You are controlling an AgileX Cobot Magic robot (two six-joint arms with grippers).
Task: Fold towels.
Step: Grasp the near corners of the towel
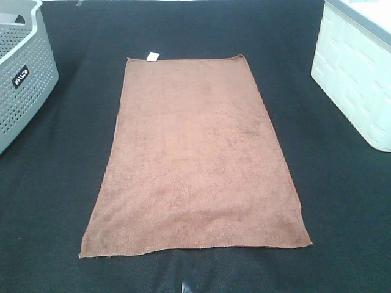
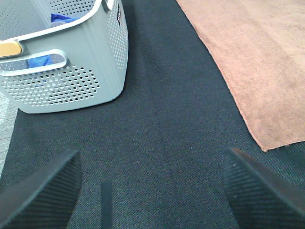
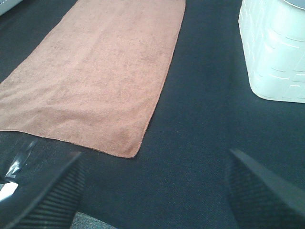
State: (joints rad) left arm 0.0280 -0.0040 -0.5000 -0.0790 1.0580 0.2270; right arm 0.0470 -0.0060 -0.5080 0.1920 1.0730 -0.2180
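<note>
The reddish-brown towel (image 1: 195, 159) lies flat and unfolded on the black table mat, long side running away from me, with its small white tag (image 1: 153, 57) at the far short edge. It also shows in the left wrist view (image 2: 257, 62) and the right wrist view (image 3: 95, 71). My left gripper (image 2: 152, 191) is open and empty above the mat, to the left of the towel's near left corner. My right gripper (image 3: 157, 191) is open and empty above the mat, beside the towel's near right corner. Neither gripper shows in the exterior high view.
A grey perforated basket (image 1: 21, 73) stands at the far left; in the left wrist view (image 2: 66, 76) blue cloth shows inside it. A white bin (image 1: 357, 73) stands at the far right, also in the right wrist view (image 3: 274, 52).
</note>
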